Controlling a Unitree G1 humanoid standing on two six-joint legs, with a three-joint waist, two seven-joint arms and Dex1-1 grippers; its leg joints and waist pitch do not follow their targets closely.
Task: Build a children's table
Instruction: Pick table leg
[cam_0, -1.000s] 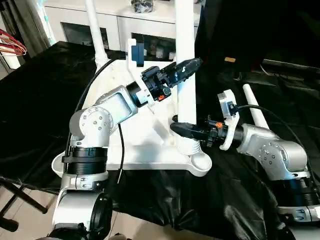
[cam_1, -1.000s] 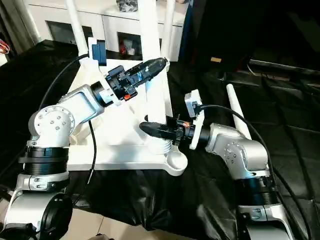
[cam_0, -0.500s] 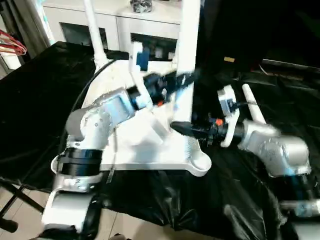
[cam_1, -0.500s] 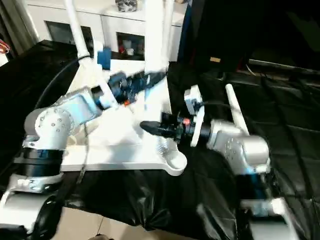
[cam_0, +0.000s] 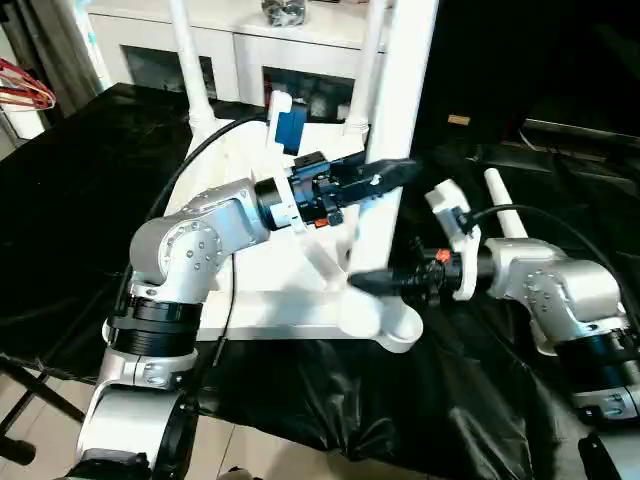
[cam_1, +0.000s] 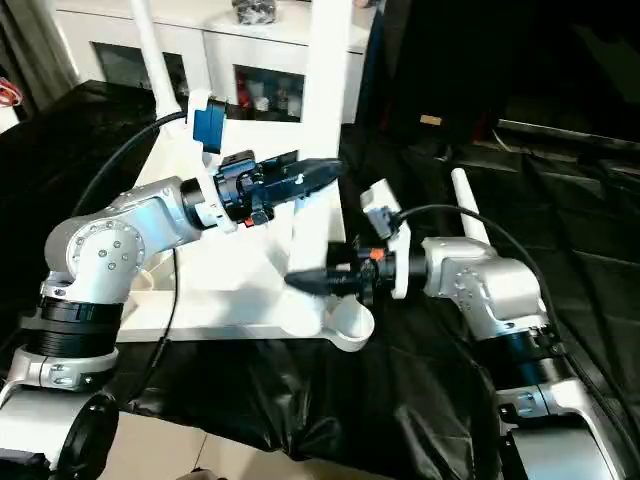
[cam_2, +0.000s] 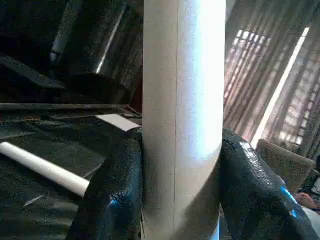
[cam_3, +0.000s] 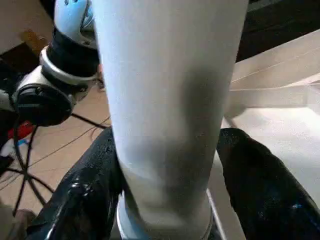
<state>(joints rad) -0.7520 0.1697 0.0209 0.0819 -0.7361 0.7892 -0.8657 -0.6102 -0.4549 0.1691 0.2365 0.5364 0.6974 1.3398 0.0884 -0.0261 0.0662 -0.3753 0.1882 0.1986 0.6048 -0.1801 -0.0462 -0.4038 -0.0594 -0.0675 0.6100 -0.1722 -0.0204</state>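
- Left eye view: the tabletop (cam_0: 290, 290) lies upside down on a black cloth (cam_0: 60, 200), ribbed side up. Two legs (cam_0: 185, 50) stand in its far corners in front of a white cabinet (cam_0: 230, 45). A third leg (cam_0: 400, 150) rises, leaning slightly, from the near right corner. The left gripper (cam_0: 385, 178) clasps this leg at mid-height, one black finger on each side. The right gripper (cam_0: 365, 283) reaches in level near the leg's foot, just above the corner socket (cam_0: 400, 325).
- Right eye view: a fourth leg (cam_1: 468, 205) lies loose on the cloth beyond the right forearm, well apart from the tabletop. The right gripper's visible finger (cam_1: 310, 281) crosses in front of the upright leg's base; how firmly it grips cannot be told here.
- Left wrist view: the upright leg fills the gap between both black fingers (cam_2: 112, 195), which press against its sides; the jaws stand part open, closed on the leg. The loose leg lies on the cloth behind.
- Right wrist view: the right fingers (cam_3: 95, 190) straddle the leg's lower end. The jaws are part open, one finger against the leg and the other with a narrow gap beside it. The tabletop's ribs lie beyond.
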